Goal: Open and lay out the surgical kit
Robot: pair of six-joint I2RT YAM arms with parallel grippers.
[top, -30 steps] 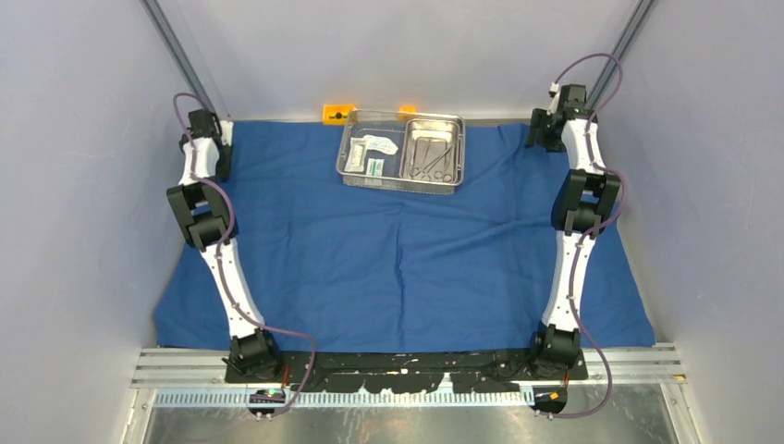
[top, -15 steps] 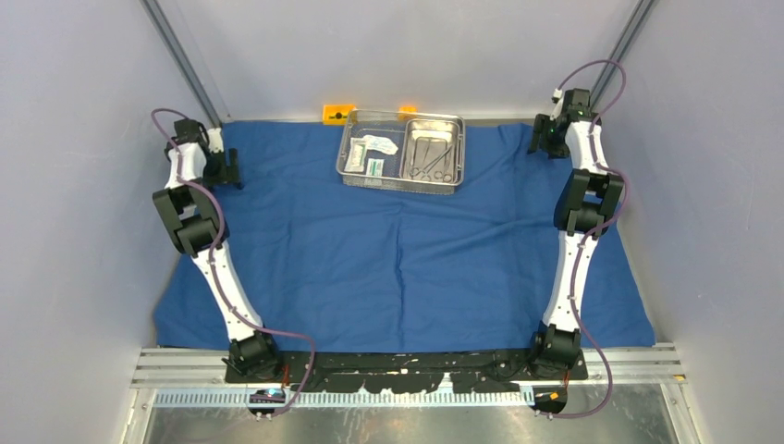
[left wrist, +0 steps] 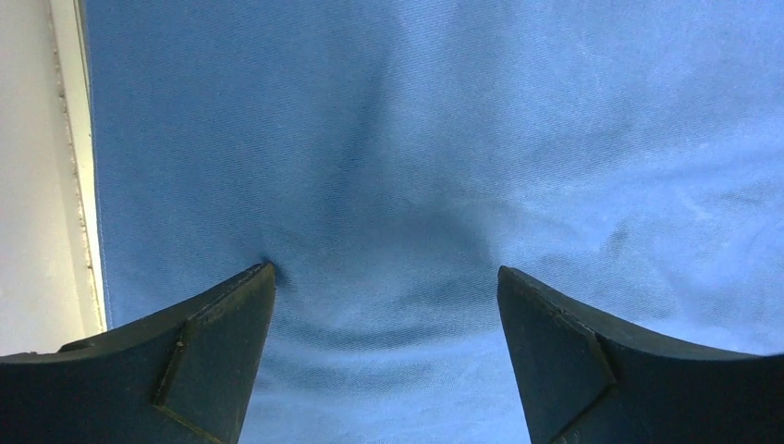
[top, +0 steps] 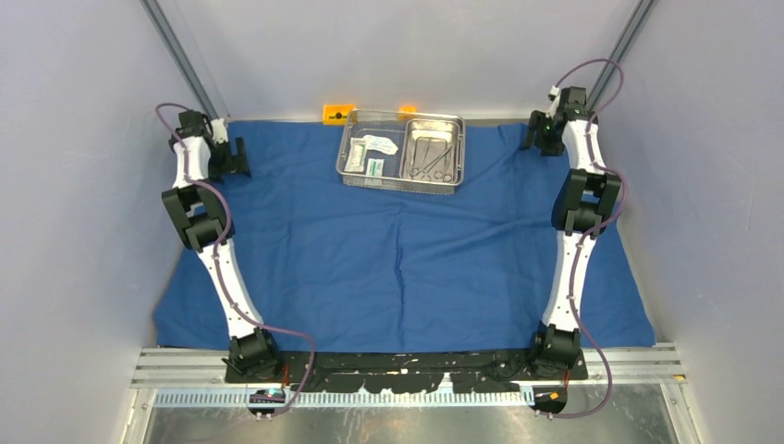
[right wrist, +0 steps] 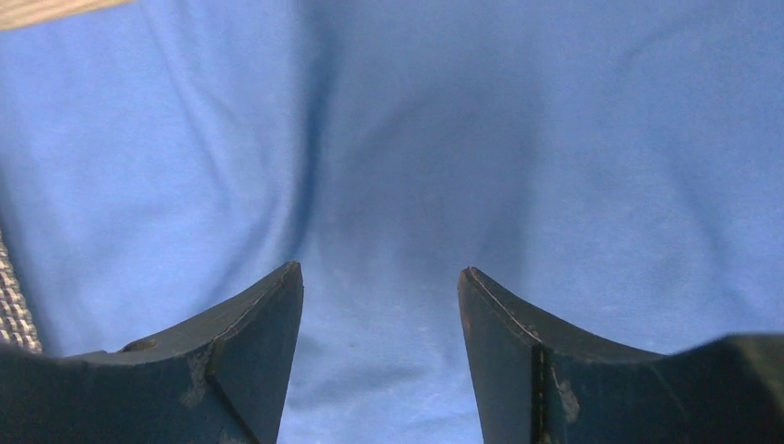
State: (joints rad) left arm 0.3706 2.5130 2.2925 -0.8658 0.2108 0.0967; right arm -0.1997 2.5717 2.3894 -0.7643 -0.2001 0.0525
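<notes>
Left hand [left wrist: 384,273] has opened wide; right hand [right wrist: 381,268] part open; mesh basket [top: 399,187] lies lengthwise left-right.

No text or label can be read.

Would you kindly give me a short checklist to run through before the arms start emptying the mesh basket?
1. The blue cloth wrap lies spread open: ok.
2. The left gripper is open and empty: ok.
3. The right gripper is open and empty: ok.
4. The mesh basket sits upright, clear of both arms: ok.
5. The scissors and forceps lie in the steel tray: ok.
6. The packets number three: cannot tell, too small.
</notes>
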